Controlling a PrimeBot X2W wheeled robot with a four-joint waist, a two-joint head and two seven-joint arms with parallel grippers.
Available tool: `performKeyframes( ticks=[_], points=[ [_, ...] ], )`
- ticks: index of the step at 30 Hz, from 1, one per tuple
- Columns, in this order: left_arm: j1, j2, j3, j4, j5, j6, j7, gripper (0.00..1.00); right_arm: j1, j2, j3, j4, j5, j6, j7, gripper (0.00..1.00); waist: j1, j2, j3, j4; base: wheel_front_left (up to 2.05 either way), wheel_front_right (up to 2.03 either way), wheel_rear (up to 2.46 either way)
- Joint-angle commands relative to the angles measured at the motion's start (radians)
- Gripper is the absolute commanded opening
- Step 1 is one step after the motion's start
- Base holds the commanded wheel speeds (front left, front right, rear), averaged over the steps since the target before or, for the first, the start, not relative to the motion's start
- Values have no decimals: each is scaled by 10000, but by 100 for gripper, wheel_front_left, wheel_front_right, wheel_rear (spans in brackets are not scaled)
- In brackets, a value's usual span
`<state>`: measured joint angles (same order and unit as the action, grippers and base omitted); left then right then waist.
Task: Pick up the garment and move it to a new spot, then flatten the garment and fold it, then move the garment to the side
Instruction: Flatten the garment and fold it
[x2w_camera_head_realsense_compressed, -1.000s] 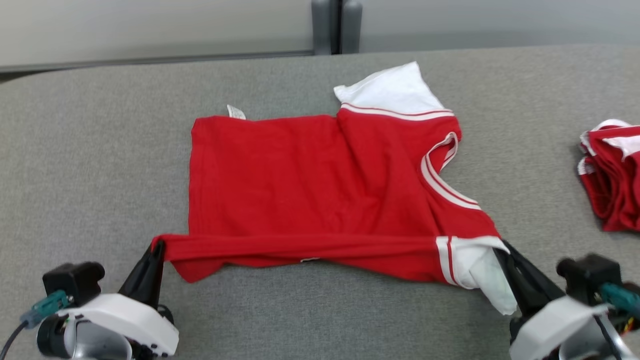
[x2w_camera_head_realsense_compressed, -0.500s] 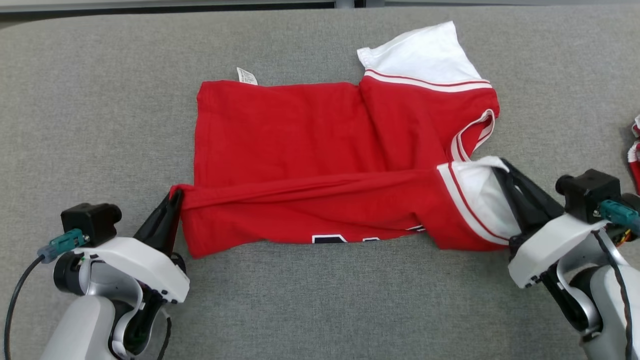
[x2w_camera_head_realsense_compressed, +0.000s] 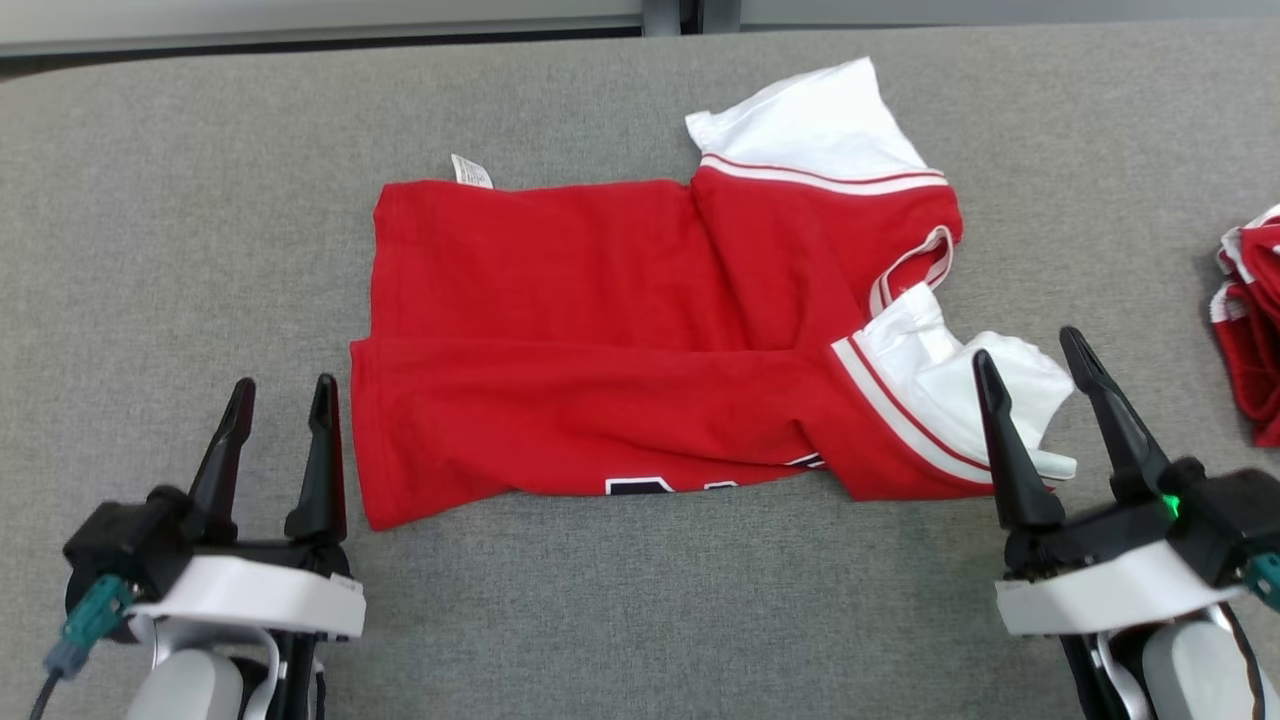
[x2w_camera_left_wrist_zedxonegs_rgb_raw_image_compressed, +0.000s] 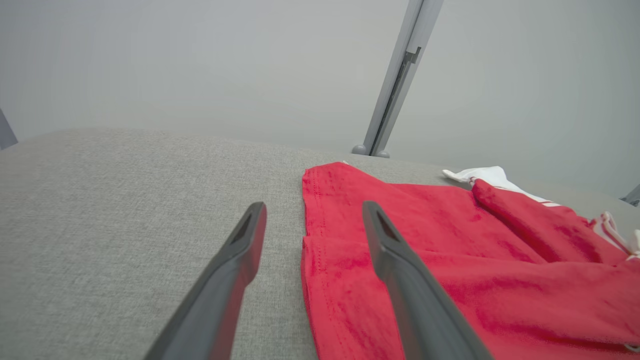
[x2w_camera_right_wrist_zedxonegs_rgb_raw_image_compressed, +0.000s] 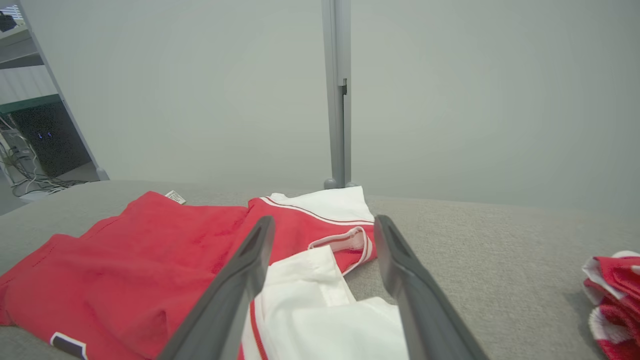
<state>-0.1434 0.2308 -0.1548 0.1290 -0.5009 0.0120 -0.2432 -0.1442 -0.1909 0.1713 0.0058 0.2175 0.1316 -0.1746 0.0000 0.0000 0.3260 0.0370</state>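
The shirt (x2w_camera_head_realsense_compressed: 600, 330) lies on the table (x2w_camera_head_realsense_compressed: 150, 250), its near edge folded over. The left gripper (x2w_camera_head_realsense_compressed: 283, 383), spread and empty, sits just beside the hem (x2w_camera_head_realsense_compressed: 360, 440). The right gripper (x2w_camera_head_realsense_compressed: 1026, 346), likewise empty, hovers at the white sleeve (x2w_camera_head_realsense_compressed: 930, 370). It looks soft, light and floppy, so I'd pinch it at the folded corners.

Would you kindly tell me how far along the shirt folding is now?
Done: the shirt lies spread on the table, its near side apparently folded over the middle. In hand: nothing; left gripper and right gripper stand open at its ends. Left: folding the far sleeve in, further folds, then moving it aside.
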Motion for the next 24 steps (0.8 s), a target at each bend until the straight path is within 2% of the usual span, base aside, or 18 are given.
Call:
performKeyframes(
  ticks=[1, 6, 12, 24],
  points=[
    [260, -33, 107, -169, 112, 116, -95, 100, 283, 114, -154, -151, -82, -19, -107, 100, 0, 0, -240, -81, 0, 0, 0],
    [1157, -110, 264, -648, 454, 304, -204, 100, 1222, 505, -618, -738, -227, -18, -76, 100, 0, 0, -849, -162, 0, 0, 0],
    [1895, -193, 256, -762, 534, 333, -209, 100, 2066, 559, -788, -1093, -217, -18, 140, 100, 0, 0, -1375, -195, 0, 0, 0],
    [1675, -170, 60, -357, 404, 141, -86, 100, 2303, 491, -886, -1210, -74, -18, 322, 100, 0, 0, -1542, -178, 0, 0, 0]
  ],
)
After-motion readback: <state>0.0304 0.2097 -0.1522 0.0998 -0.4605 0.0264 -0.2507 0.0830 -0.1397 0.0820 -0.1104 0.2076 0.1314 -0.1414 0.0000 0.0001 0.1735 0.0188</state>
